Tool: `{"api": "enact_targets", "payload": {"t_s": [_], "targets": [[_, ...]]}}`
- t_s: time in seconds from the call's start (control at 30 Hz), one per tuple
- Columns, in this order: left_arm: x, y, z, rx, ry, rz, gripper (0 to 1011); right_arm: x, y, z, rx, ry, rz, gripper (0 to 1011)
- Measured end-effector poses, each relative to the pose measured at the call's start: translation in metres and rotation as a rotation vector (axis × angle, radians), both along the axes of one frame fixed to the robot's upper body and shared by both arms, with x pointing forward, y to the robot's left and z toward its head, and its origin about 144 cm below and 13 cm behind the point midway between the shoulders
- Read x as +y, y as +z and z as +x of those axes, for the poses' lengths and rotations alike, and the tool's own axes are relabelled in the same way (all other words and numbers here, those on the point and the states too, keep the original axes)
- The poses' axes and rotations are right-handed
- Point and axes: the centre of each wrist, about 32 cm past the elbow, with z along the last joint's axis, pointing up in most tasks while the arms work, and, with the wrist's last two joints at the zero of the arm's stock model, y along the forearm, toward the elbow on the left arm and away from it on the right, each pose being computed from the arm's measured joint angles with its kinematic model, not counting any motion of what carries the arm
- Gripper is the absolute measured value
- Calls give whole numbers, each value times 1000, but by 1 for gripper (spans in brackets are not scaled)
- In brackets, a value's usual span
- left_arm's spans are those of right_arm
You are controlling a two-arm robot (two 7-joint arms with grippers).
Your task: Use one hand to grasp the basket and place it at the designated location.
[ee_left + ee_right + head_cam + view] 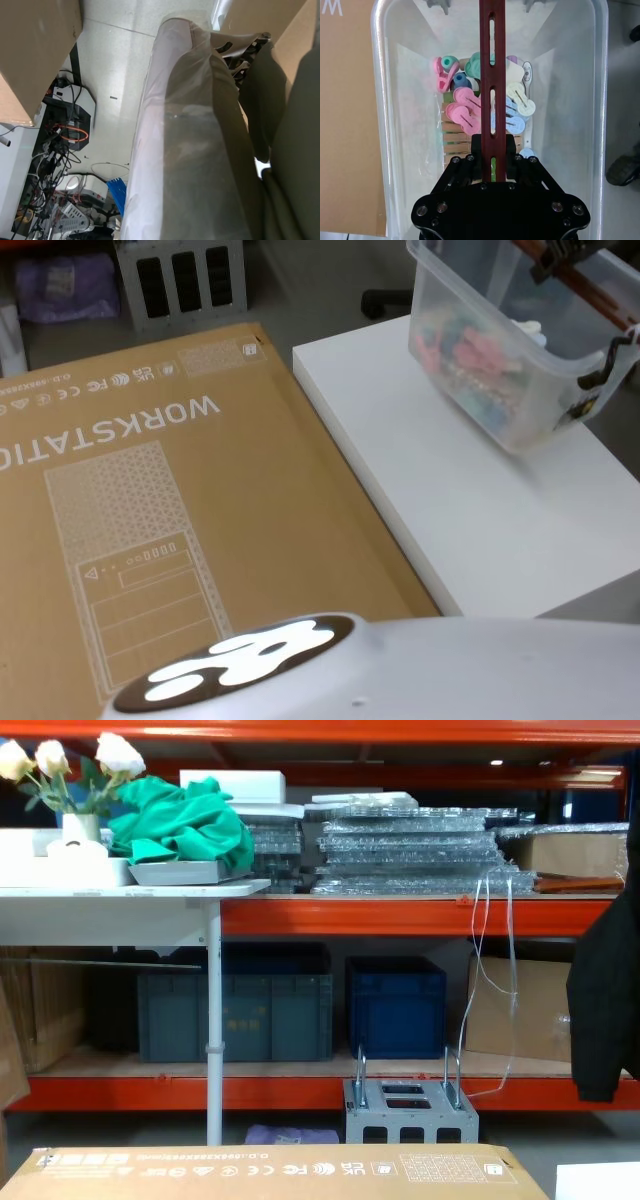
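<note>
Nearest the robot's body, a large flat brown cardboard box (150, 530) printed with the word WORKSTATION is lying on the left, and just beside it on the right a white rectangular tabletop (470, 510) is stretching away. Toward the far right of that tabletop, the basket (500, 350), a large translucent frosted-plastic tub with a rolled rim, is sitting tilted, its lower corner appearing to touch the white surface, though contact cannot be told for certain. Through its walls, small pastel clips in pink, blue, green and cream (485, 110) are showing, piled over pale wooden pegs on the tub's floor. A thin dark reddish-brown slotted bar handle (492, 75) is running across the open top, and the black right gripper (493, 162) is clenching this bar from above, its fingers (476, 150) pressing on either side of it. In the left wrist view, the left arm is hanging low beside the cardboard box above the floor, and whether its fingers are apart or together cannot be told. Farther off, a grey perforated metal crate with two upright handles (410, 1112) is standing on the floor, and behind it dark blue opaque crates (397, 1005) are sitting on an orange shelf rack (400, 915).
</note>
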Motion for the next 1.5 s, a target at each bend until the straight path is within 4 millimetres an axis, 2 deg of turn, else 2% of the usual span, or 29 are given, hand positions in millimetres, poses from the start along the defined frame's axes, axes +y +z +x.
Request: {"api": "enact_targets", "payload": {"t_s": [0.47,1.5], "targets": [[0,0,0,0,0,0,0,-5,-10,0,30,-61,69,239],[0,0,0,0,0,0,0,16,-41,10,70,-60,6,238]]}}
